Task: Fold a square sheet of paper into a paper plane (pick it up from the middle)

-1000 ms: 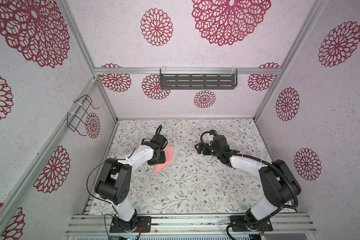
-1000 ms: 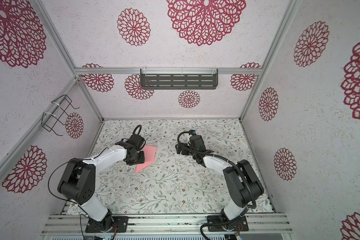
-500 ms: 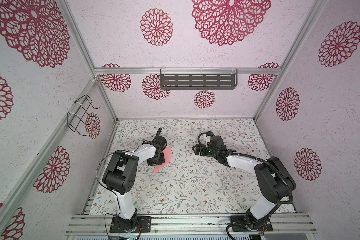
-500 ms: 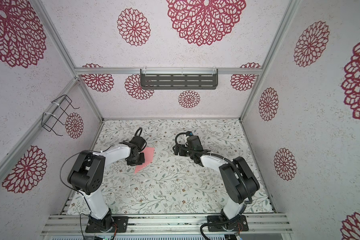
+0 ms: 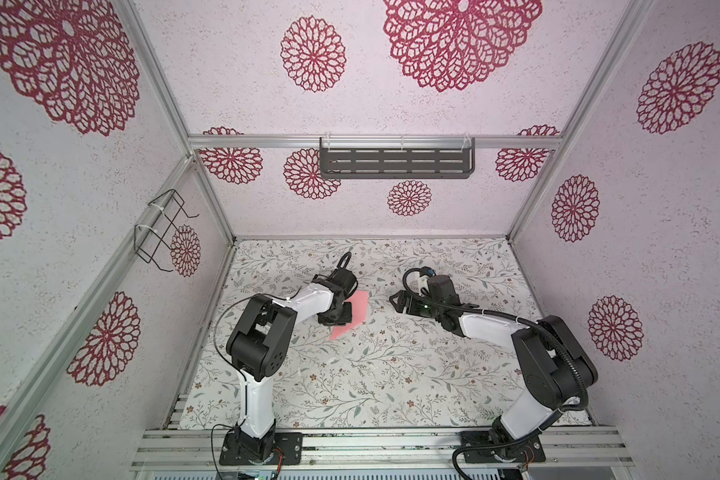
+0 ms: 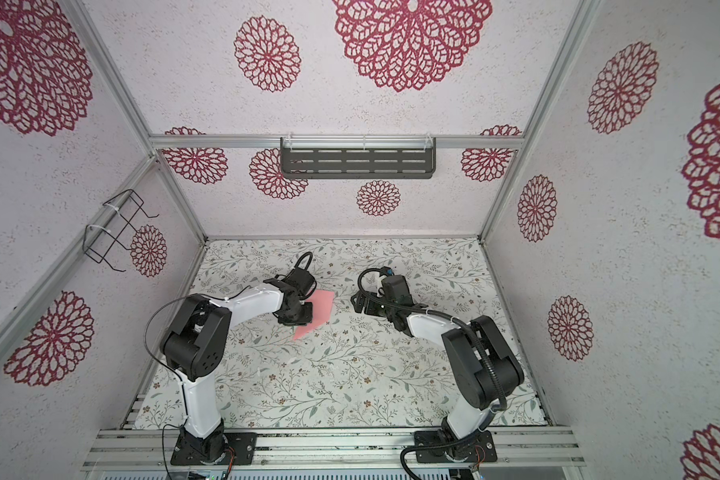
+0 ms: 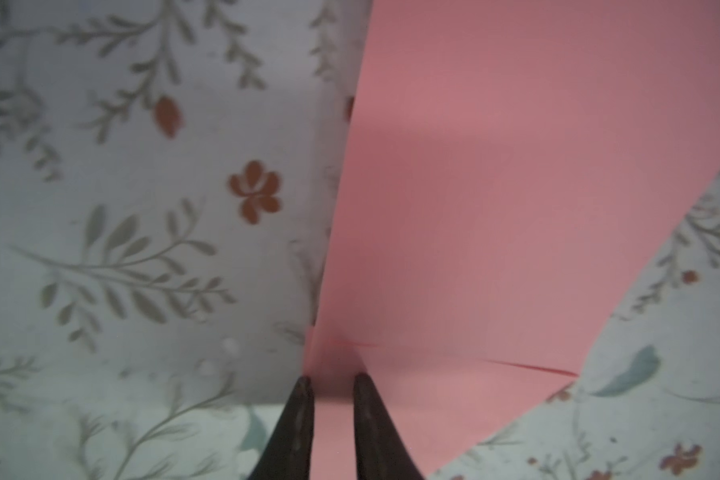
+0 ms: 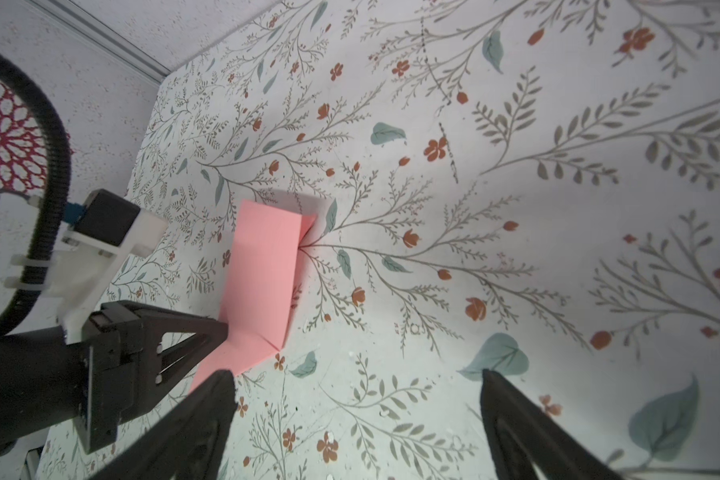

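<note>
While my left pincer (image 5: 341,316) is reaching down onto the floral table cover (image 5: 391,374), the square sheet of paper (image 5: 359,306) is lying on that cover directly against it, on the side that is facing my right pincer (image 5: 395,303). Both top views are showing the salmon-pink sheet (image 6: 321,308) partly hidden under the left pincer (image 6: 298,313), with angled edges showing.

Left wrist view: my left pincer (image 7: 333,380) is holding its dark fingertips (image 7: 301,415) close together, with a narrow gap between them. One edge of the sheet (image 7: 516,208) is running into that gap, and a thin crease is crossing the paper from the same spot. I cannot tell whether the jaws are actually pinching the paper.

Right wrist view: the sheet (image 8: 262,270) is bending along that crease where a finger of the left pincer (image 8: 208,332) is meeting it, and a small flap is showing at the corner farthest from the left pincer.

My right pincer (image 8: 355,374) is hovering well apart from the left pincer, with its jaws spread wide and nothing between them. The sheet is sitting between the two pincers.
</note>
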Controlling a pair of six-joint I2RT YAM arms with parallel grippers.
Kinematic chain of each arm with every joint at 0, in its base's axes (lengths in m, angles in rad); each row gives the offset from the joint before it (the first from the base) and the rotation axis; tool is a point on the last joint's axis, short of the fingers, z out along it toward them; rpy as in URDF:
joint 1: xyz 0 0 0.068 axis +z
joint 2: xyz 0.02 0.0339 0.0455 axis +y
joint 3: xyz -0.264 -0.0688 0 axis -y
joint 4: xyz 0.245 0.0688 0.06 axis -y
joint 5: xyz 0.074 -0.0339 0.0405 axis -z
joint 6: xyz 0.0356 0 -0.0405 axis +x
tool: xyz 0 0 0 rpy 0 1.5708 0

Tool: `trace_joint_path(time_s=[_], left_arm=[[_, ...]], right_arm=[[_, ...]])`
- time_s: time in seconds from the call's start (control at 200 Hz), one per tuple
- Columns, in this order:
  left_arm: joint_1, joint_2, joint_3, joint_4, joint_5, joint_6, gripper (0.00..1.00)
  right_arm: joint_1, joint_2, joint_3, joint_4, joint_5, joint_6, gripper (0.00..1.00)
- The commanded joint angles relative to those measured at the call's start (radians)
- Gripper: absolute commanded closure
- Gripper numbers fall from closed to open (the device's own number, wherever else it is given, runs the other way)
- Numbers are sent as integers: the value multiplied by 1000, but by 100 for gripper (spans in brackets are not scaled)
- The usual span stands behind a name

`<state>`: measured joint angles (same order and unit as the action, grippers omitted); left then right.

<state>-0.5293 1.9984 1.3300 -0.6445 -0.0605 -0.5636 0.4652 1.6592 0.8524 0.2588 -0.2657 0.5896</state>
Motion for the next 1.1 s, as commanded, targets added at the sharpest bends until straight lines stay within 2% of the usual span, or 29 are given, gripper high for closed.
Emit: trace_joint_path(time_s=[0.0, 0.22, 0.43, 0.861, 1.096], left_arm=[[-36, 40, 22, 22, 72, 15, 78], [-28, 51, 9, 29, 82, -11, 78], [4, 55, -23, 32, 110, -56, 80], [14, 66, -34, 37, 130, -46, 80], [26, 43, -25, 46, 141, -32, 80]], right_arm=[[-6, -53, -22, 39, -94, 62, 6], [10, 6, -72, 176, -253, 286, 12], [61, 108, -53, 266, -267, 434, 23], [84, 281, 26, 357, -344, 524, 46], [84, 337, 53, 450, -374, 564, 66]])
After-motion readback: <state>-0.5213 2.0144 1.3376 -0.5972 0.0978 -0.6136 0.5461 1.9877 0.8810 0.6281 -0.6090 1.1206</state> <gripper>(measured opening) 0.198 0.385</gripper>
